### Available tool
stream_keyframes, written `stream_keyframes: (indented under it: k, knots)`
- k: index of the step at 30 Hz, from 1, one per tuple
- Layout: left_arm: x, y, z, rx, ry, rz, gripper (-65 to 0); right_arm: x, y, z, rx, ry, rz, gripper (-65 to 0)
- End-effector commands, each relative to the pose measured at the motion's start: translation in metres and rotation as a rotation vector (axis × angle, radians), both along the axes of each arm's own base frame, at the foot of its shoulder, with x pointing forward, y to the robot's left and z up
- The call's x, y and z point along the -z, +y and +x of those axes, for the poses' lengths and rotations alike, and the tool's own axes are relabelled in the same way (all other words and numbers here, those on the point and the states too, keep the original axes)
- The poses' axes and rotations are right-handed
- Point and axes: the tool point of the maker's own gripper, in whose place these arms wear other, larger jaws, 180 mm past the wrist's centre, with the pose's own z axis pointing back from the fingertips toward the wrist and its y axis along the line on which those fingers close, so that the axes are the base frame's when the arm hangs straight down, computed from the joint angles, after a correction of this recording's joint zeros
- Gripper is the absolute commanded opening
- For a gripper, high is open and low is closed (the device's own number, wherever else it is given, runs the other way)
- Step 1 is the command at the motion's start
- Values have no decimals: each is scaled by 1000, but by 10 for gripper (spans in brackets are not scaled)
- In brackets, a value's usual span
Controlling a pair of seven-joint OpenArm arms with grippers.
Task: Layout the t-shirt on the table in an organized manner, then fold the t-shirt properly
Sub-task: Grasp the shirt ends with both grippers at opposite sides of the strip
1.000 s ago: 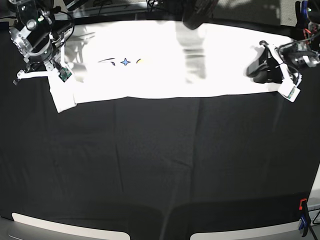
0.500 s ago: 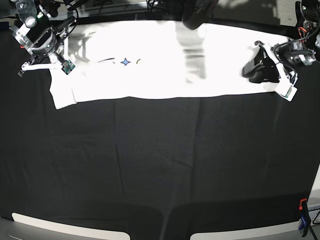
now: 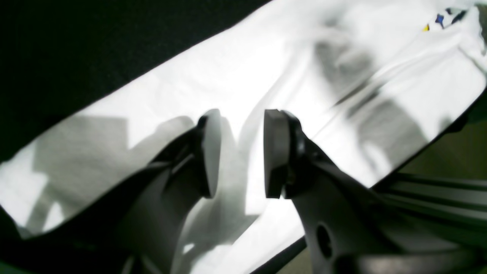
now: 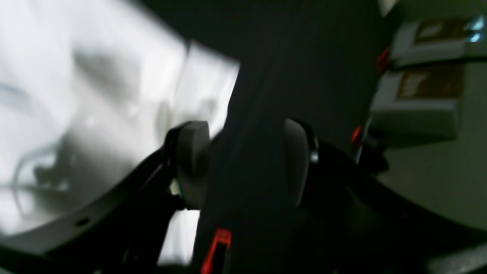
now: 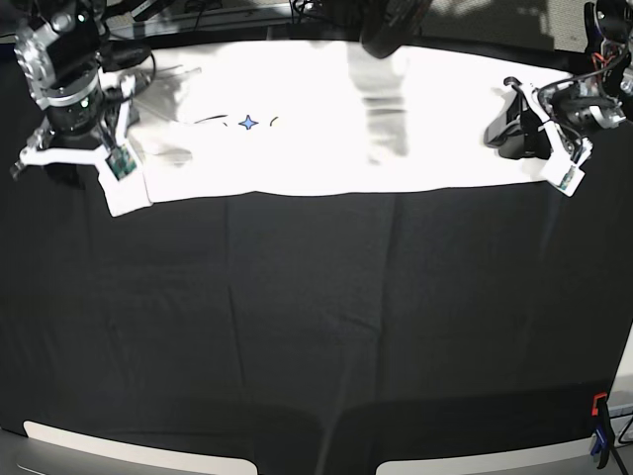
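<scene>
T-shirt [image 5: 326,119], white, one: lying folded in a long band along the table's [image 5: 316,327] far edge.
I am holding my left gripper [image 3: 237,152] and right gripper [image 4: 243,163] spread, pinching nothing.

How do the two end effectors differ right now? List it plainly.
The left end effector has its pads apart over the t-shirt, white cloth showing in the gap. The right end effector gapes wider, with only the black table showing in its gap, the shirt off to one side. Neither is gripping anything.
</scene>
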Motion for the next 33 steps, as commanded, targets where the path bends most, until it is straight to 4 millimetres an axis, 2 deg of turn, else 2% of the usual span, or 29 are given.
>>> stream_keyframes:
  k: [1, 4, 8, 12, 15, 18, 19, 21, 22, 27, 33]
  knots:
    - [-13, 0, 8, 0, -48, -21, -475, -14, -1, 9, 6, -72, 8, -345]
    - [-16, 6, 11, -13, -58, -14, -475, -19, -1, 14, 28, -106, 37, -345]
    - [-23, 40, 24, -135, -81, 41, -444, -20, -2, 15, 29, -108, 36, -345]
    - [-40, 74, 33, -240, -133, 67, -420, -19, -1, 15, 30, -105, 42, -345]
    - [-58, 88, 38, -299, -180, 20, -419, -19, -1, 15, 31, -105, 42, -345]
    - [-66, 98, 41, -331, -211, 16, -398, -19, -1, 15, 32, -104, 41, -345]
    - [-65, 100, 40, -332, -207, 31, -350, -19, -2, 15, 32, -103, 41, -345]
    - [-57, 106, 38, -327, -188, 91, -213, -19, -2, 14, 34, -102, 40, -345]
    - [-54, 108, 36, -325, -176, 117, -199, -19, -2, 14, 34, -102, 40, -345]
    - [-43, 114, 29, -312, -123, 175, -202, -17, -2, 13, 39, -95, 43, -345]
    - [-30, 118, 24, -348, -73, 115, -203, -3, 24, 8, 38, -57, 227, -345]
